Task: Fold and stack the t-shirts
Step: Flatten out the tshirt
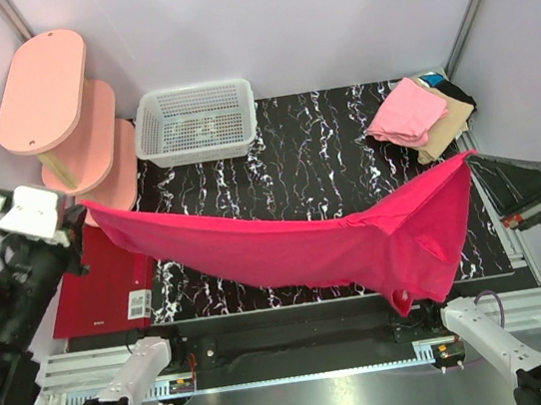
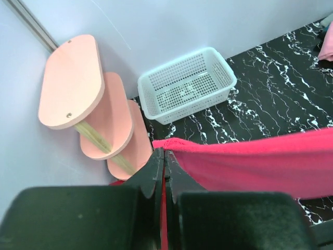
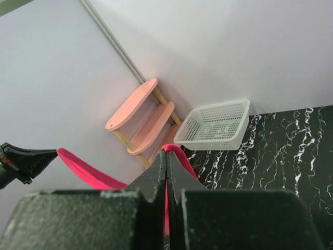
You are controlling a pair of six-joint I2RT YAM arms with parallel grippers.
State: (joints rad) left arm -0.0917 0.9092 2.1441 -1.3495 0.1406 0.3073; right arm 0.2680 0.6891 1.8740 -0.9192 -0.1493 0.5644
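Pincers shut tight, the left pincer (image 1: 78,211) and the right pincer (image 1: 473,156) each gripped one end of the magenta-red t-shirt (image 1: 307,248), which hung stretched in the air between them above the counter (image 1: 323,145). Its middle sagged below both grips, and a loose fold dangled lowest, nearer the right pincer, over the counter's near edge. Both wrist views showed only a narrow edge of cloth pinched between the fingertips, so a sharp pull apart looked likely to tear one end free and drop the shirt in a heap. If lowered unevenly, the sagging belly would probably touch down first and bunch, spoiling a flat lay for folding, while the dangling fold could drag off the near edge or snag on the rail below it. The folded light pink t-shirt (image 1: 406,111), with the tan t-shirt (image 1: 447,129) and a dark one under it, lay just beyond the right pincer, where a careless swing might topple the stack. The pink shelf (image 1: 55,102) stood close behind the left pincer, and the dark red mat (image 1: 101,287) lay beneath it. Either could catch the trailing hem. The white mesh basket (image 1: 197,122) sat well beyond the left pincer.
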